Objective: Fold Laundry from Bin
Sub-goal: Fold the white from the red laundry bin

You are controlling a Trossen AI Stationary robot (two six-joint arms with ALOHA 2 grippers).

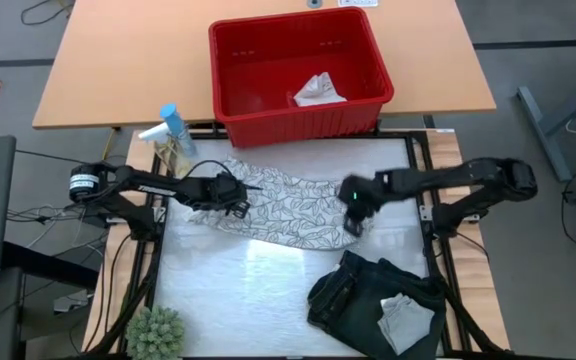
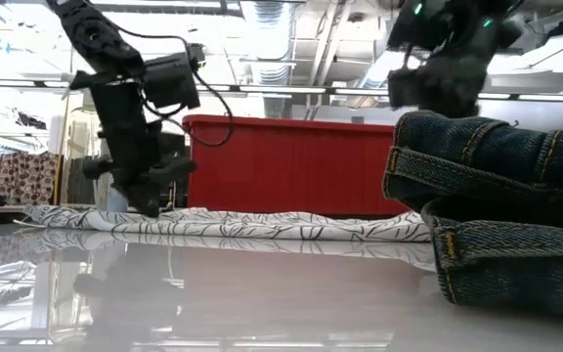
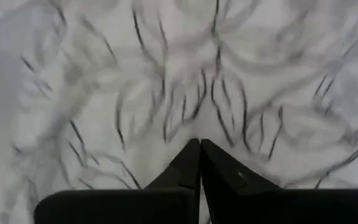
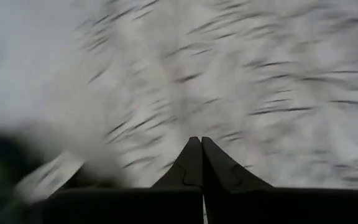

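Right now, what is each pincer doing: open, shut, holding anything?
Left pincer: shut, down on the leaf-patterned cloth; a pinch cannot be told.
Right pincer: shut, above the cloth's other end.

overhead, table-level, two close wrist views

leaf cloth (image 1: 288, 205) before bin (image 1: 368, 45)

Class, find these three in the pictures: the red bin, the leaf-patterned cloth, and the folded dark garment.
red bin (image 1: 230, 72): high view, on its left wall.
leaf-patterned cloth (image 1: 293, 208): high view, middle of the spread cloth.
folded dark garment (image 1: 363, 285): high view, on its dark upper fold, beside the small whitish cloth lying on it.
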